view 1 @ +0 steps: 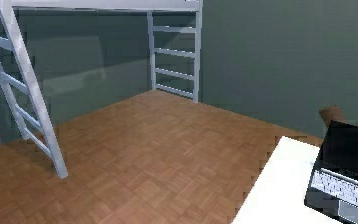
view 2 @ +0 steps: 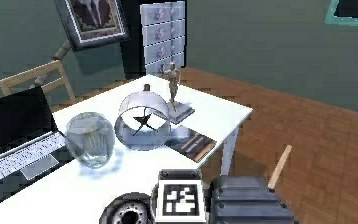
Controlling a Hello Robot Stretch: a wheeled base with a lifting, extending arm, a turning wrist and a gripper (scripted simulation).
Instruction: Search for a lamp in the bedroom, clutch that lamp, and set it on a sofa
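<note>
On the white table (view 2: pixel 222 115) in the arm side view stands a white round hoop-shaped object (view 2: pixel 142 118) with dark spokes; I cannot tell whether it is a lamp. A slim brown angled piece (view 2: pixel 62 48) pokes up by the wall behind the table. At that view's bottom edge sits a white square with black marks (view 2: pixel 182 197) beside dark gripper parts (view 2: pixel 137 210). The gripper's far end cannot be made out, so I cannot tell whether it holds anything.
The table also carries an open laptop (view 2: pixel 22 135), a clear glass bowl (view 2: pixel 90 138), a small bronze statue (view 2: pixel 173 85) and a flat book (view 2: pixel 192 143). A wooden chair (view 2: pixel 37 80) stands behind it. A white loft bed with ladders (view 1: pixel 172 55) stands on open wood floor (view 1: pixel 157 150).
</note>
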